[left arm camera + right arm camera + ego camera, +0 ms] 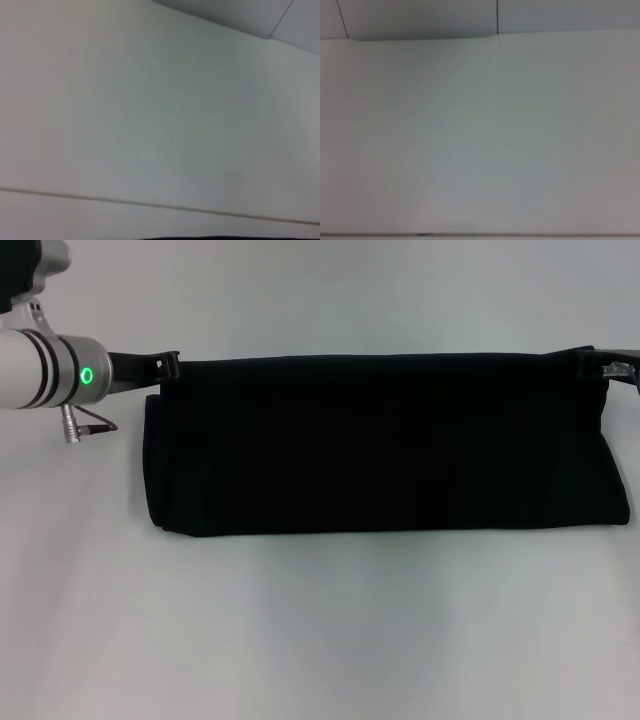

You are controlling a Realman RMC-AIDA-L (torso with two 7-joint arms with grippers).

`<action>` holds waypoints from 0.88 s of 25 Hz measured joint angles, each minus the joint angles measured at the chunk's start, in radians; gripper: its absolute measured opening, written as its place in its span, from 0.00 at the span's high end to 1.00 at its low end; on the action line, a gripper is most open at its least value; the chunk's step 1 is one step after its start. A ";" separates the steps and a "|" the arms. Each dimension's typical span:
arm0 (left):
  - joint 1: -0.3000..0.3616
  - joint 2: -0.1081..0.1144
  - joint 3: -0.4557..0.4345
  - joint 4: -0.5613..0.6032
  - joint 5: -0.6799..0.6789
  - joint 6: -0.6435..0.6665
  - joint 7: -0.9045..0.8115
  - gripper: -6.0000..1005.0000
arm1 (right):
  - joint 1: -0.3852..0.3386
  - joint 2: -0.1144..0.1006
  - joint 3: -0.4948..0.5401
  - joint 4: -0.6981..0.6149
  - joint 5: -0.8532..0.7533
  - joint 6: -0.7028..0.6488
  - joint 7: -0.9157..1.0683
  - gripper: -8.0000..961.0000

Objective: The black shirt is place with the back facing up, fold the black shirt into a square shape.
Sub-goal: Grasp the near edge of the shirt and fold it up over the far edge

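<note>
The black shirt (385,445) lies across the middle of the white counter (320,640) as a long, low band, wide from side to side and short from front to back. No sleeves or neckline show, and a second layer peeks out at its left end, so it reads as being folded lengthwise. Its far edge runs straight between the two arms.

The left pincer (168,364) sits at the far left corner of the band and the right pincer (600,362) at the far right corner. Each appears closed on that edge of cloth, though the dark fingers merge with the fabric and the grip is a judgement. Both wrist views show only bare counter.

Judged progress: roughly midway. The lengthwise folding is still under way; what remains after it is to bring the ends together across the width, shortening the band into a square.
</note>
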 joint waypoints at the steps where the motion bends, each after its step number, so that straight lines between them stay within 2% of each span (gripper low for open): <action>1: -0.001 0.000 0.012 -0.005 0.000 -0.013 0.000 0.99 | -0.001 -0.001 0.000 0.000 0.000 0.000 0.001 0.96; 8: -0.030 -0.009 0.041 -0.052 0.000 -0.087 0.017 0.99 | -0.005 -0.005 0.001 0.002 0.000 0.017 0.006 0.96; 17: -0.052 -0.054 0.085 -0.109 0.000 -0.228 0.028 0.99 | 0.013 -0.002 -0.025 0.080 0.000 0.129 0.000 0.92; 22: -0.056 -0.063 0.090 -0.119 0.000 -0.267 0.028 0.99 | 0.016 0.000 -0.026 0.101 0.000 0.158 0.000 0.90</action>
